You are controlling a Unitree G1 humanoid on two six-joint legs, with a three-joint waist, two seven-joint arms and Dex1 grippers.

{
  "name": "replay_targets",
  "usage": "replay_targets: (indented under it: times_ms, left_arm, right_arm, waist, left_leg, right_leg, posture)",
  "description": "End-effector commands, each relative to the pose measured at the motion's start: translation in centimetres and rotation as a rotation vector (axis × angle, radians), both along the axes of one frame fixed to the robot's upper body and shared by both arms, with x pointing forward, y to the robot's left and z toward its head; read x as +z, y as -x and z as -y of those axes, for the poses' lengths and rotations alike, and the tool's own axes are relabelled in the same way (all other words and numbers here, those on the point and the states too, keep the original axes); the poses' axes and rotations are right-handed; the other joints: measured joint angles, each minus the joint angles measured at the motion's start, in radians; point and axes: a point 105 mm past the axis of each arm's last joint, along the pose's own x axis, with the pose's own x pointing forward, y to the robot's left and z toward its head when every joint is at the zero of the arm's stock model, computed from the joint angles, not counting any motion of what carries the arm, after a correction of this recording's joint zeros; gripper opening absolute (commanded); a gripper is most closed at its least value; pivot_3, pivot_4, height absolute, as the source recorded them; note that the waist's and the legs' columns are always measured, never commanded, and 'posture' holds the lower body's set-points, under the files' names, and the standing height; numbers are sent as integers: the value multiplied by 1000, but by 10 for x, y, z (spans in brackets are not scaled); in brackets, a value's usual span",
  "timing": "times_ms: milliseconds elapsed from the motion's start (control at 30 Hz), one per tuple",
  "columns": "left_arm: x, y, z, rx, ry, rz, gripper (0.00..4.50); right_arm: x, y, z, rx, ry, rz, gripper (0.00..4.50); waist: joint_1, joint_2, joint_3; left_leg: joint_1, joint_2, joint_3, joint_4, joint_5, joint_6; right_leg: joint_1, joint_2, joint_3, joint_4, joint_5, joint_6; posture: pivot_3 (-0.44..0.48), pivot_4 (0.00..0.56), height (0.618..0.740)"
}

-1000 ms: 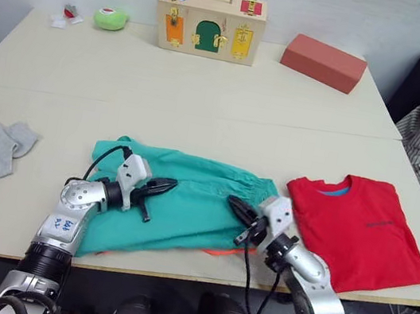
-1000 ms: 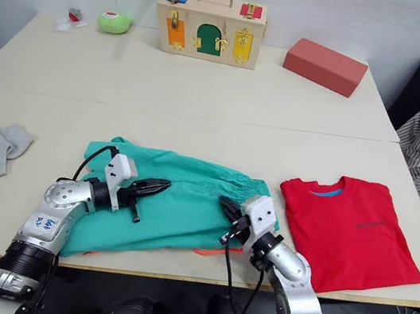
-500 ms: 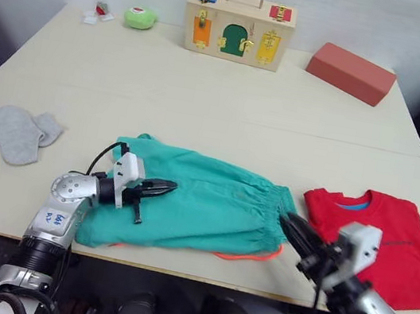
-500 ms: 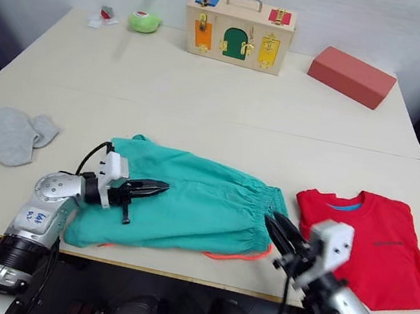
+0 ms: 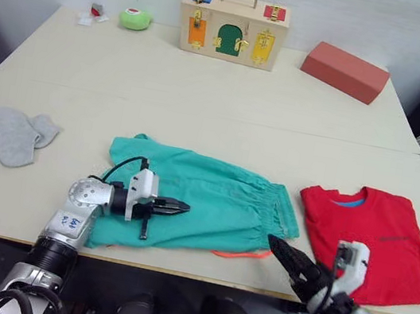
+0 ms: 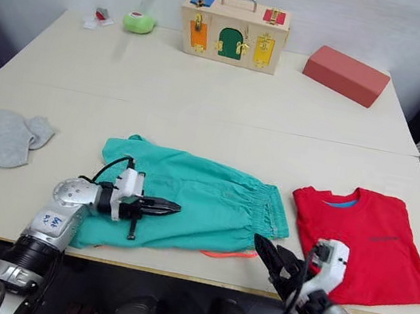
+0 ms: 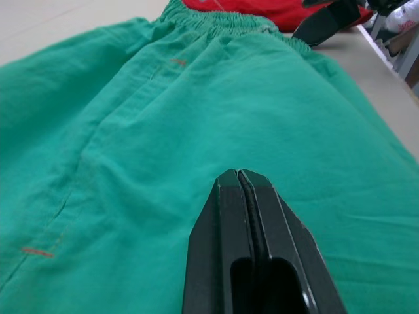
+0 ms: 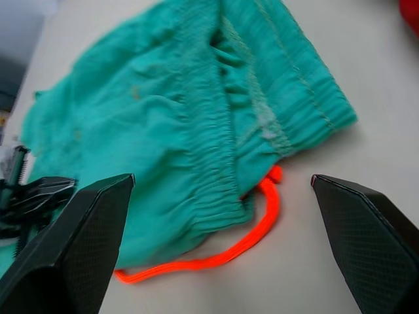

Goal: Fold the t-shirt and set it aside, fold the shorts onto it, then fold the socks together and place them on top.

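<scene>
The teal shorts (image 5: 200,205) lie spread across the near part of the table (image 5: 205,92), waistband toward the folded red t-shirt (image 5: 374,237), which sits just beside them at the robot's right. The orange drawstring (image 8: 252,239) trails out from under the waistband toward the table's front edge. The grey socks (image 5: 11,133) wait well apart on the far left.

The left gripper (image 5: 175,208) hangs low over the middle of the shorts with its fingers pressed together on nothing; the right gripper (image 5: 287,260) sits off the front edge near the waistband corner, fingers spread wide.

Neither one has any cloth, and that looks like the weak point. If the right gripper comes in and pinches only the loose drawstring, I'd expect the cord to slide out or drag the waistband crooked instead of lifting the layer. The left fingers would have to open before they could pick anything up; pushed down as they are, they would only bunch the fabric. A careless lift on the right side could also catch the t-shirt's sleeve and undo its fold.
</scene>
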Motion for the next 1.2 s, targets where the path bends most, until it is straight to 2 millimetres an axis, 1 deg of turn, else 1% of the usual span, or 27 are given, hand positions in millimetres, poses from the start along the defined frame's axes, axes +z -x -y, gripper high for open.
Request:
replay_targets:
  times_ms: [33,133,233,433,500,567,600,633,733,833,900,967,1033,1100,1133,1200]
  left_arm:
    - [2,-8,2,13,-3,26,0]
    - [0,-14,1,41,17,-7,0]
    - [-2,-16,-1,30,-4,-3,0]
    - [1,-23,-3,52,17,8,0]
    - [5,-27,0,59,39,16,0]
    - [8,-29,4,60,51,24,0]
    - [10,-30,6,57,54,31,0]
    - [13,-31,8,58,59,44,0]
    - [19,-34,11,63,70,63,0]
    - [24,-35,5,86,59,76,0]
    - [25,-35,0,108,53,76,0]
    - [25,-36,-3,131,54,70,0]
    - [23,-37,-6,149,43,68,0]
    - [23,-39,-6,171,45,66,0]
    - [23,-40,-6,178,47,67,0]
    - [23,-41,-5,187,43,64,0]
  right_arm:
    - [-12,-11,-10,2,-42,-73,4457]
    - [-8,-24,-28,61,-74,-53,4457]
    - [-6,-36,-41,91,-76,-27,3824]
    - [3,-47,-51,110,-83,41,1716]
    - [8,-47,-52,124,-69,69,971]
    - [10,-47,-51,132,-57,86,294]
    - [12,-48,-47,131,-32,101,13]
    - [18,-50,-36,109,0,124,13]
    - [31,-53,-13,61,48,166,13]
    - [51,-54,15,43,140,211,13]
    - [63,-54,26,45,188,233,13]
    - [74,-56,31,57,223,256,13]
    - [84,-59,28,101,286,276,13]
    - [92,-62,17,148,337,290,13]
    - [96,-64,9,165,338,296,13]
    - [100,-66,-12,216,347,302,13]
  waist:
    - [-2,-2,-1]
    - [-10,-3,-2]
    - [-12,-3,-2]
    - [-10,-3,-2]
    - [-11,-3,-2]
    - [-9,-3,-2]
    - [-8,-3,-2]
    - [-8,-3,-2]
    - [-5,-3,-2]
    - [-5,-2,-1]
    - [-4,-2,-1]
    - [-7,-2,-1]
    - [-10,-2,-1]
    - [-10,-2,0]
    - [-9,-2,0]
    - [-9,-2,0]
  left_leg:
    - [0,0,0,0,0,0]
    - [0,0,1,0,0,0]
    - [2,1,2,0,1,0]
    - [3,1,3,-3,2,-1]
    - [2,1,3,-3,2,-1]
    - [2,0,4,-2,2,0]
    - [2,0,4,-2,2,0]
    - [2,-1,4,-2,2,0]
    - [1,-2,3,-2,2,1]
    - [0,-3,3,-3,1,2]
    - [0,-3,3,-3,1,2]
    - [0,-3,3,-3,1,2]
    - [0,-3,4,-4,1,2]
    - [0,-2,4,-4,2,2]
    - [0,-2,4,-4,2,2]
    - [0,-2,3,-4,2,1]
  right_leg:
    - [0,0,0,0,0,0]
    - [0,0,1,0,1,1]
    - [1,1,2,0,1,2]
    - [0,1,2,1,1,1]
    - [-1,1,2,1,1,1]
    - [-1,1,3,1,1,1]
    - [-1,0,3,1,1,2]
    - [-1,0,3,1,2,2]
    - [-1,-2,3,0,2,2]
    - [-2,-2,3,-1,2,2]
    - [-2,-3,3,-1,2,2]
    - [-2,-2,2,-2,2,2]
    - [-2,-2,3,-2,2,2]
    - [-2,-1,3,-1,2,2]
    - [-2,-1,3,-1,2,2]
    - [-2,-1,2,-1,2,2]
  posture:
    - [0,150,740]
    - [0,150,740]
    - [0,150,740]
    - [0,150,740]
    - [0,150,740]
    - [0,150,740]
    - [0,150,740]
    - [0,150,740]
    - [0,150,740]
    - [0,150,740]
    - [0,150,740]
    - [0,150,740]
    - [0,150,740]
    - [0,150,740]
    - [0,150,740]
    - [0,150,740]
